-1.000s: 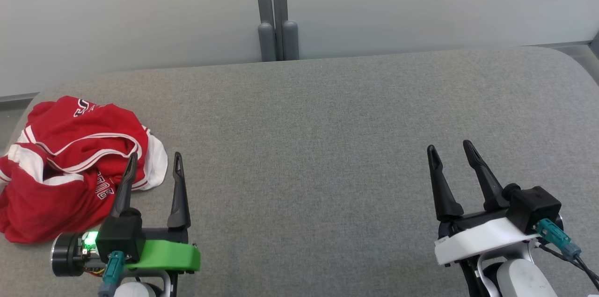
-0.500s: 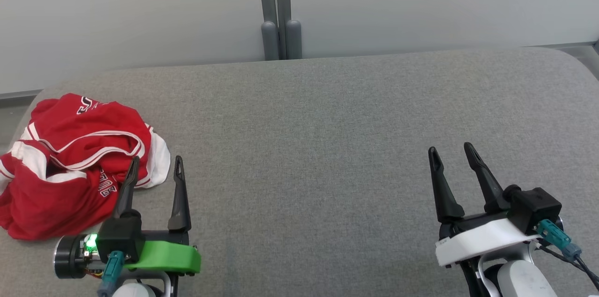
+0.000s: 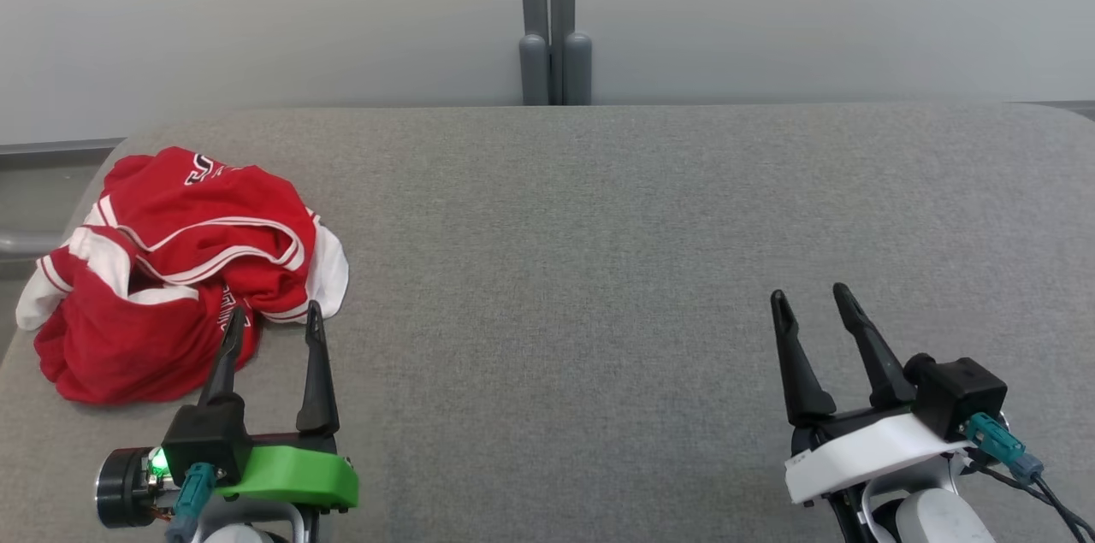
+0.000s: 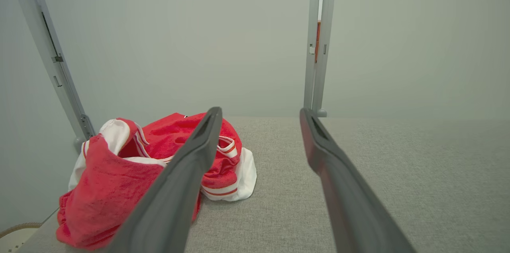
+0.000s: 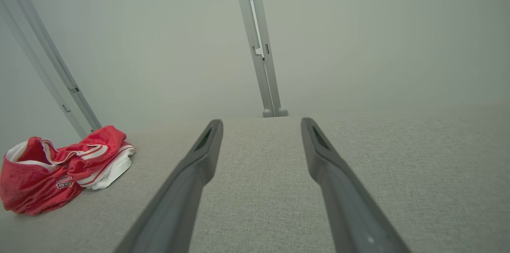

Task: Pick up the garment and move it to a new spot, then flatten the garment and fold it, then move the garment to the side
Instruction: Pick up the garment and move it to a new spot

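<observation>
A crumpled red garment (image 3: 171,269) with white trim and lettering lies in a heap at the far left of the grey table (image 3: 599,227). It also appears in the left wrist view as the garment (image 4: 131,173) and in the right wrist view as the garment (image 5: 51,169). My left gripper (image 3: 274,316) is open just in front of the heap's near right edge, its left fingertip (image 3: 235,322) over the cloth's rim. My right gripper (image 3: 808,299) stands open and empty over bare table at the lower right.
A pale wall with a grey vertical post (image 3: 552,13) rises behind the table's far edge. The table's left edge and rounded corner lie close beside the garment. Wide bare grey cloth surface stretches between the two grippers.
The camera has turned left, shifting the whole scene right in view. Both grippers stay open and nothing has been taken hold of.
</observation>
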